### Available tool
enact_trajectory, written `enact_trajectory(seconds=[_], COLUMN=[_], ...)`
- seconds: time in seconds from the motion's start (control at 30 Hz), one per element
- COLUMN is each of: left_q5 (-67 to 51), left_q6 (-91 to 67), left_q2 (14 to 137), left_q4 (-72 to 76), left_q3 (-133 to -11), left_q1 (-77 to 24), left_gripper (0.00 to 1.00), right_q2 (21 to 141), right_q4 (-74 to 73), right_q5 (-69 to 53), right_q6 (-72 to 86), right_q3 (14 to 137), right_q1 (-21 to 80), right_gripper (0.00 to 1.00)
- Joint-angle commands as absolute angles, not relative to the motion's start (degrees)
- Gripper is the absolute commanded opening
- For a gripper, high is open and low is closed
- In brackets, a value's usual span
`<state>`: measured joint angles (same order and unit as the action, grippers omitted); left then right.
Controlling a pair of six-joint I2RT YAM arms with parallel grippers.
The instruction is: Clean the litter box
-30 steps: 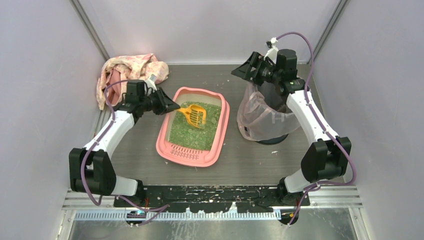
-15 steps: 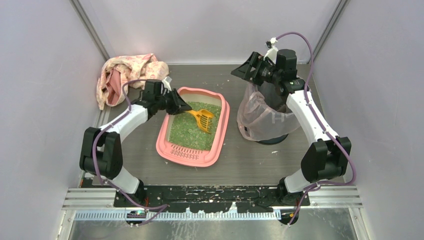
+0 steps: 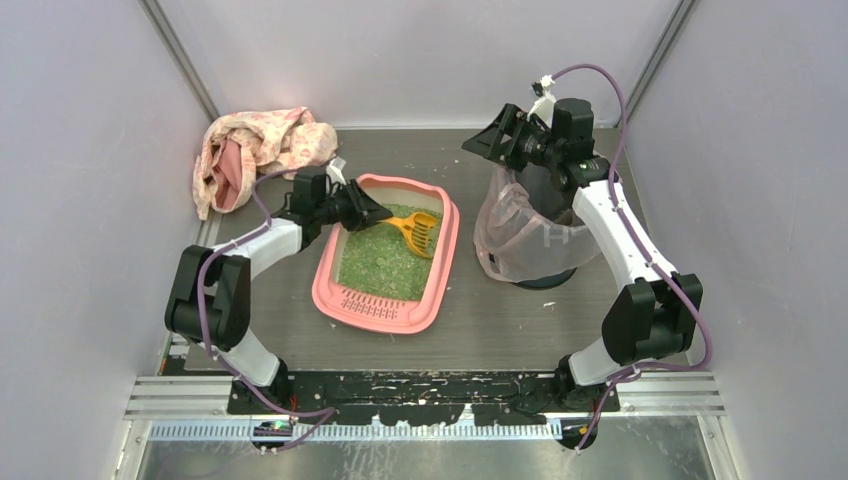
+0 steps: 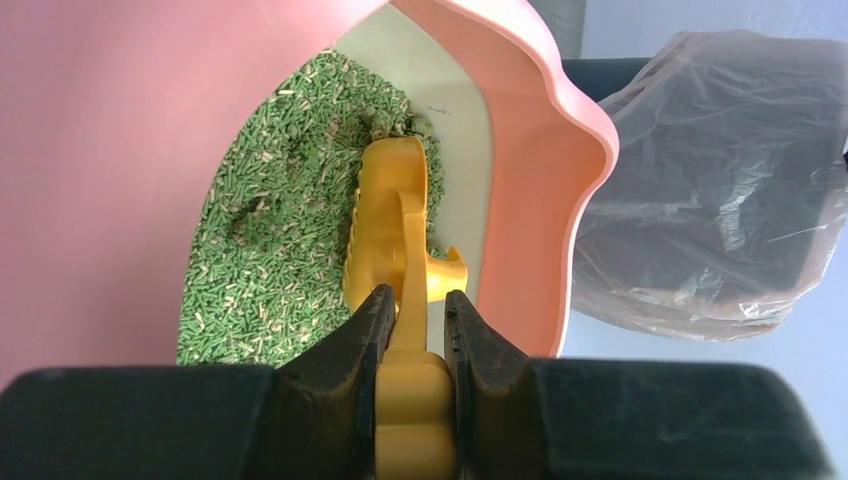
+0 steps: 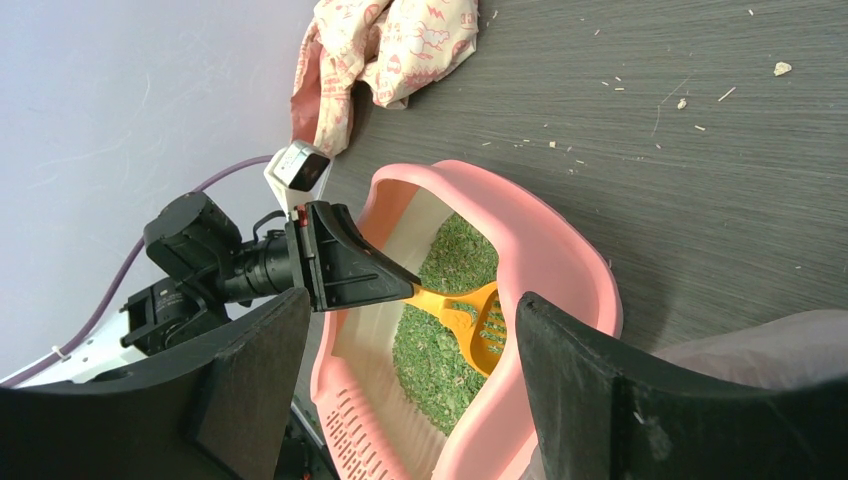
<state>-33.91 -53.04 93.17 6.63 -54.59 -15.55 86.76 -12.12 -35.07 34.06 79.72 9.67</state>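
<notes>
Litter box (image 3: 452, 236) lying near-to-far, grate lip (image 3: 370, 302) nearest, left jaws clamping yellow scoop (image 3: 418, 231), right jaws apart

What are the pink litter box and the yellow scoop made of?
The litter box looks like smooth, slightly shiny pink plastic: molded rounded rim, slotted grate. The scoop is likely hard yellow-orange plastic too, one molded piece with slots.

One litter box (image 3: 372, 309), one scoop (image 3: 418, 232), one bin (image 3: 532, 238), one cloth (image 3: 257, 146).
</notes>
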Motion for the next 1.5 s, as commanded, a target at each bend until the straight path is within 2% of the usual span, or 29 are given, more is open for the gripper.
enact_trajectory(seconds=[0.0,0.3,0.63,0.93,1.3,1.47], left_q5=[-36.65,-37.25,-40.45,-42.03,-49.44,-58.38], left_q6=[-56.06,-54.48,-58.33,-56.15,-55.99,-61.94], left_q2=[90.94,87.15,85.33,82.84,75.37,74.44], left_q4=[11.95,6.02,11.24,8.13,3.41,10.78], left_q3=[-53.62,-56.19,-52.37,-51.44,-49.34,-44.74], left_q1=[-14.68,-13.34,-9.31,-5.57,-0.28,4.99], left_gripper=[0.00,0.00,0.00,0.00,0.00,0.00], right_q2=[86.75,87.23,87.61,88.11,88.94,89.50], right_q4=[-13.09,-12.07,-11.65,-11.57,-10.22,-8.98], right_q5=[-35.72,-36.02,-35.94,-36.12,-36.20,-36.02], right_q6=[33.06,33.78,33.98,34.05,34.76,35.47], right_q3=[81.47,80.72,80.37,80.86,80.96,81.38], right_q1=[9.94,10.02,10.09,10.17,10.49,11.20], right_gripper=[0.80,0.80,0.80,0.80,0.80,0.80])
